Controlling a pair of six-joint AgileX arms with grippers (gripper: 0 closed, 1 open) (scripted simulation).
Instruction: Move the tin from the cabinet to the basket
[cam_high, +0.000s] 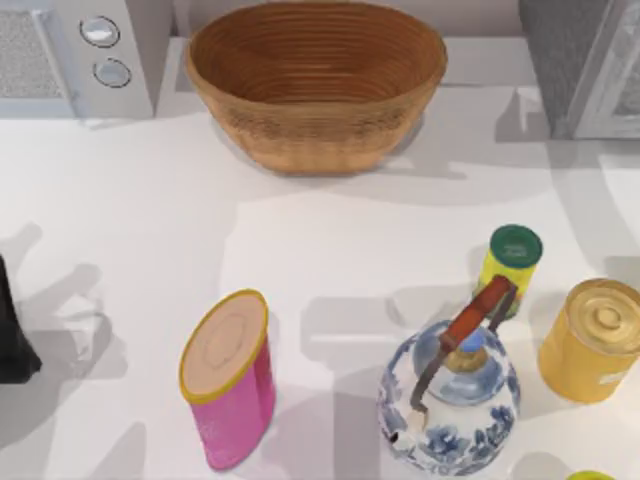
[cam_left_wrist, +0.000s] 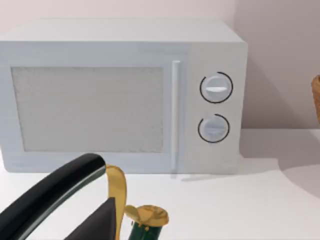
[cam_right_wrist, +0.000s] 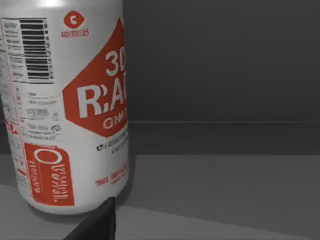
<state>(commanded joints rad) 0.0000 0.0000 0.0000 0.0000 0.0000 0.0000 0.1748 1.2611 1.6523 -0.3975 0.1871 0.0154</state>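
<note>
The tin (cam_right_wrist: 70, 105) is a white can with red marks and a barcode. It stands upright on the dark floor inside the cabinet (cam_right_wrist: 225, 75), close in front of my right wrist camera. A dark part of my right gripper (cam_right_wrist: 95, 225) sits just beside the tin's base; whether it touches the tin I cannot tell. From above, the grey speckled cabinet (cam_high: 560, 60) stands at the back right with its pale door panel (cam_high: 618, 80) swung out. The brown wicker basket (cam_high: 315, 150) sits at the back middle, nothing in it. My left arm stays at the table's left, its camera facing the microwave.
A light grey microwave (cam_high: 80, 55) with two knobs stands back left. In front are a pink can (cam_high: 230, 380), a blue-white teapot (cam_high: 450, 395), a slim yellow can with green lid (cam_high: 512, 262) and a gold tin (cam_high: 592, 340). A dark pot with black handle (cam_left_wrist: 55, 192) lies near the left wrist.
</note>
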